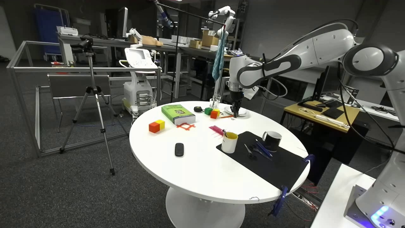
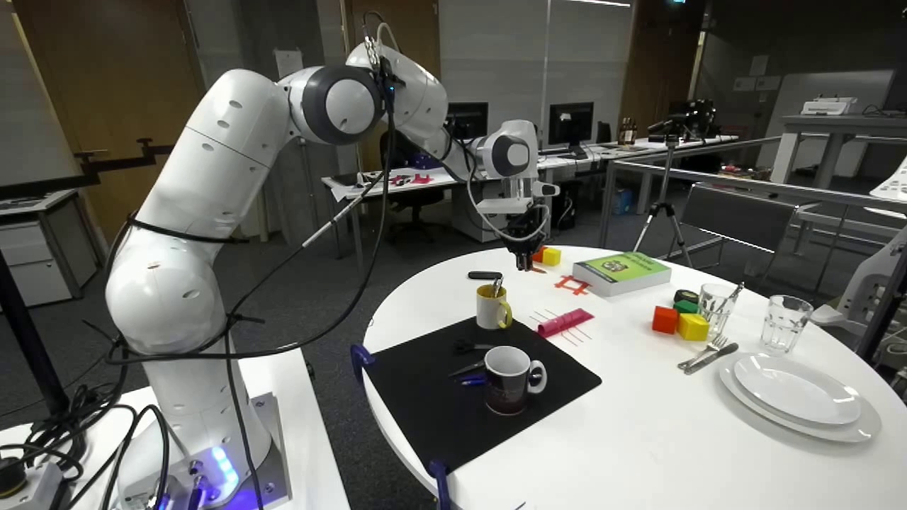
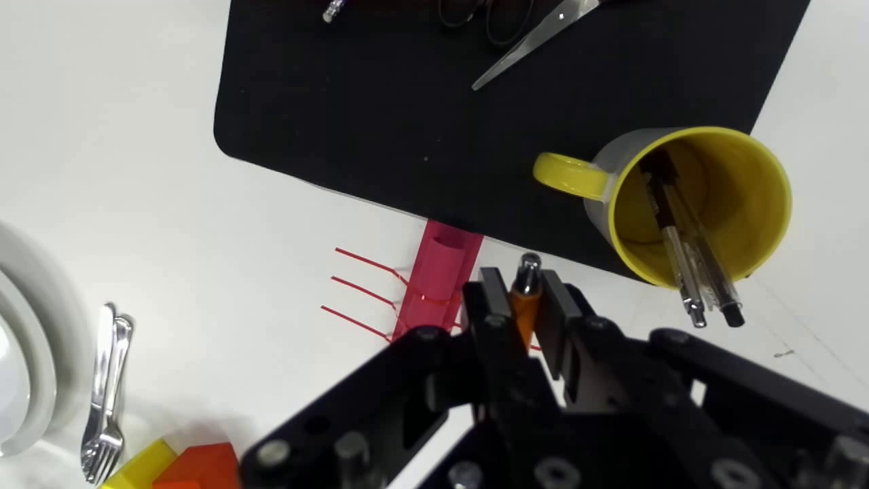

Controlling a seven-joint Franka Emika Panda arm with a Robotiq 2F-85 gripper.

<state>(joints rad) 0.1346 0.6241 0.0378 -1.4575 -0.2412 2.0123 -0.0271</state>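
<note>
My gripper [image 3: 525,290] is shut on an orange pen [image 3: 526,314] with a metal tip, held between the finger pads. The gripper also shows in both exterior views [image 1: 235,111] [image 2: 524,262], above the white round table. The orange pen [image 1: 226,116] sticks out sideways from the fingers, also in an exterior view [image 2: 537,270]. In the wrist view, a pink folded strip with thin red strands [image 3: 434,278] lies below and left of the fingertips. A white mug with a yellow inside [image 3: 757,197] stands to their right, with pens in it.
A black mat [image 3: 339,115] carries scissors [image 3: 536,42] and a dark mug [image 2: 504,389]. Around the table are a green book [image 1: 178,113], coloured blocks [image 2: 665,320], glasses [image 2: 785,319], cutlery [image 3: 108,394], plates [image 2: 797,389], a black handheld object [image 1: 179,149] and a red-orange lattice [image 1: 186,126].
</note>
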